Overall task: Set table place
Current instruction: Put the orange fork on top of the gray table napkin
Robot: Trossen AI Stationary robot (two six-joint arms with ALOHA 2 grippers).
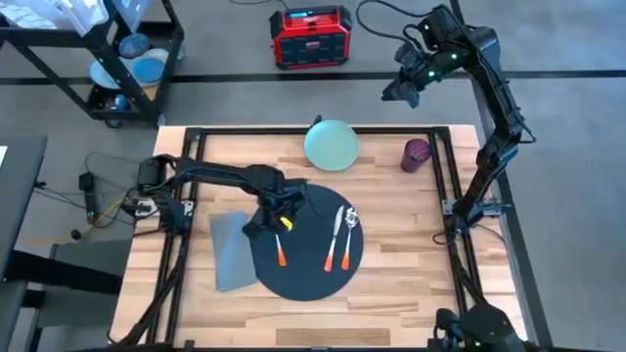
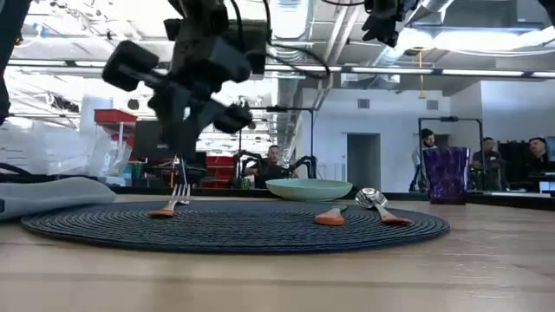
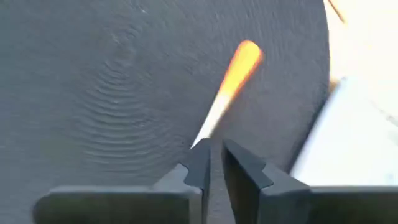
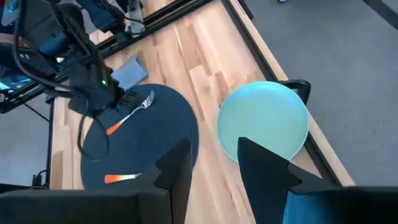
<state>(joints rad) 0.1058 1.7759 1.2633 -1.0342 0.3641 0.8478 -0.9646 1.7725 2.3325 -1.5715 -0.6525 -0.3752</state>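
One fork (image 1: 280, 242) lies on the place (image 1: 308, 262), centre of the high frame, on the desk (image 1: 391, 205). Its orange handle runs toward lower right; the left hand (image 1: 277, 211), nearly clenched, sits at its tines. The right hand (image 1: 399, 90), released, hangs upper right.

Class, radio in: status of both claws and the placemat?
Left claw over placemat, at fork. Right claw open, raised beyond table. Plate off mat.

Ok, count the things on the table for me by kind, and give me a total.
Orange-handled cutlery: 3 (fork, knife, spoon)
Round dark placemat: 1
Grey napkin: 1
Pale green plate: 1
Purple cup: 1
Total: 7
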